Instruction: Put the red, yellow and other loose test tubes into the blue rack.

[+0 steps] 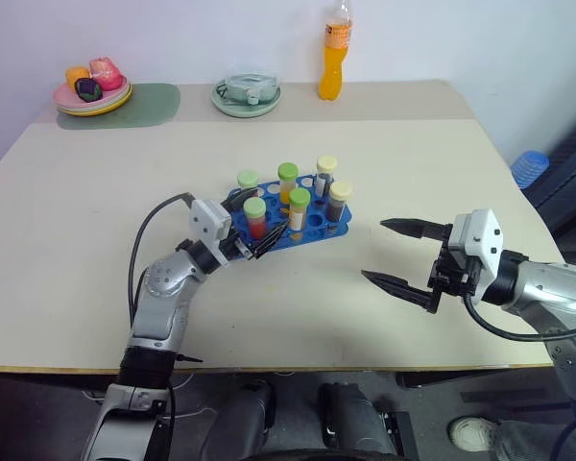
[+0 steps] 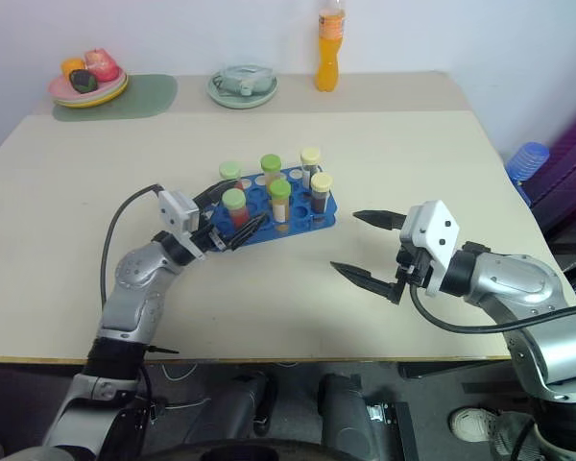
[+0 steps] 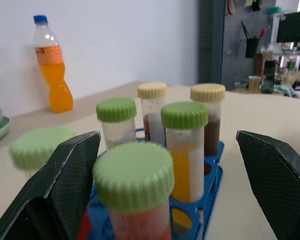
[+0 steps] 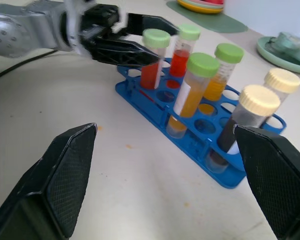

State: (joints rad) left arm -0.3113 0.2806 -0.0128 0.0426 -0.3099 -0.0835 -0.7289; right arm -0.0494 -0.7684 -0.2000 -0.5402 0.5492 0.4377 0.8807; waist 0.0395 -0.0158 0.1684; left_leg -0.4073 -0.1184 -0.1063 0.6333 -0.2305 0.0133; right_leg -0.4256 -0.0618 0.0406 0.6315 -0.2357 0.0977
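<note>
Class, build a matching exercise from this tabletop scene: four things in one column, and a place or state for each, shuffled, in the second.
Things:
1. orange drink bottle
2. blue rack
3. right end effector
4. plate of toy food

Places or states:
A. far left corner of the table
B. open, holding nothing
C. standing at the table's far edge
D. holding capped tubes upright

Pairs: 1-C, 2-D, 3-B, 4-A

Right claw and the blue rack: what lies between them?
Nothing: bare tabletop separates the right claw from the blue rack, as the right eye view shows.
</note>
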